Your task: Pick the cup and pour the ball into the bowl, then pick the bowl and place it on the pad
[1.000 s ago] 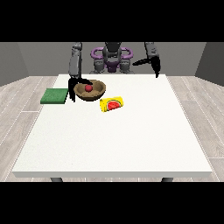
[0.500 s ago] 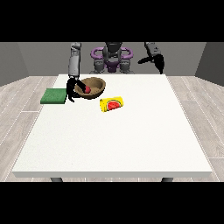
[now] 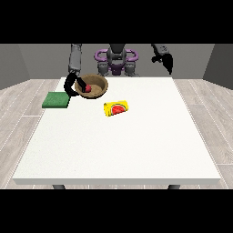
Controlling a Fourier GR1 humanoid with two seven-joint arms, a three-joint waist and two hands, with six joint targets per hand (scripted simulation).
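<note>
A brown bowl (image 3: 96,86) tilts a little above the table's far left part, with a red ball (image 3: 88,88) inside it. The hand at the view's left (image 3: 73,85) is curled round the bowl's left rim. A yellow cup (image 3: 116,108) with a red picture lies on its side near the table's middle, to the right of the bowl. The green pad (image 3: 56,99) lies flat at the table's left edge, just left of the bowl. The hand at the view's right (image 3: 166,61) hangs raised over the far right corner, holding nothing.
The white table (image 3: 123,145) stretches wide towards the camera in front of the cup. The robot's torso (image 3: 116,61) stands behind the far edge.
The bowl has been lifted and moved left towards the pad with the hand at the view's left. The hand at the view's right rose higher and outward.
</note>
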